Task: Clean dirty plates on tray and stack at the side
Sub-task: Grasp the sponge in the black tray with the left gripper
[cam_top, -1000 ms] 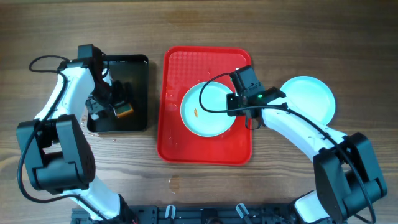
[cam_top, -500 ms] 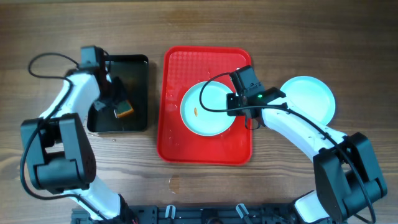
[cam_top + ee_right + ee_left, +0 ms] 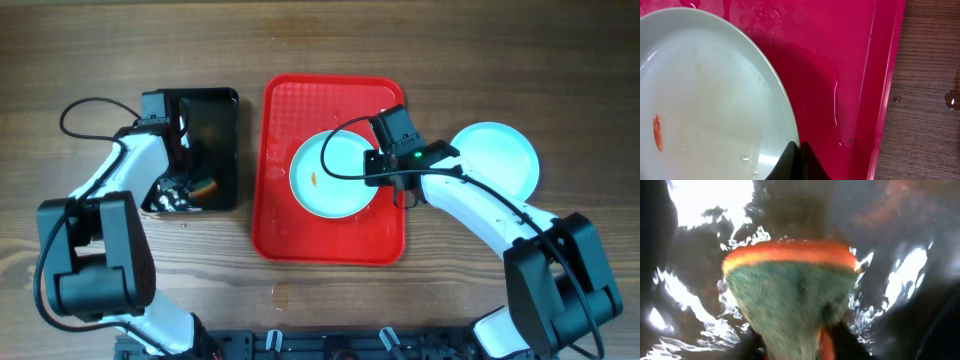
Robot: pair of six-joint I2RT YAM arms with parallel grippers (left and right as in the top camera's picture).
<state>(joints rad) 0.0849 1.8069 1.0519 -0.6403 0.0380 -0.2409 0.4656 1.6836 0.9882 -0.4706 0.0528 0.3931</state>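
A pale blue plate (image 3: 335, 175) with a small orange smear (image 3: 315, 181) lies on the red tray (image 3: 275, 100). My right gripper (image 3: 380, 178) is shut on its right rim; in the right wrist view the gripper (image 3: 797, 152) pinches the plate (image 3: 705, 100) edge over the wet tray (image 3: 840, 75). A second plate (image 3: 497, 155) rests on the table to the right of the tray. My left gripper (image 3: 182, 190) sits low in the black tray (image 3: 215, 110), partly open at a green-and-orange sponge (image 3: 790, 290), with the gripper (image 3: 797, 347) at the sponge's near end.
The black tray holds shiny water (image 3: 700, 200) around the sponge. Water drops and a thin puddle (image 3: 837, 100) lie on the red tray beside the plate. Bare wooden table (image 3: 320, 40) surrounds both trays.
My left gripper has partly closed at the sponge and moved down in the black tray. The right arm and the plate have not moved.
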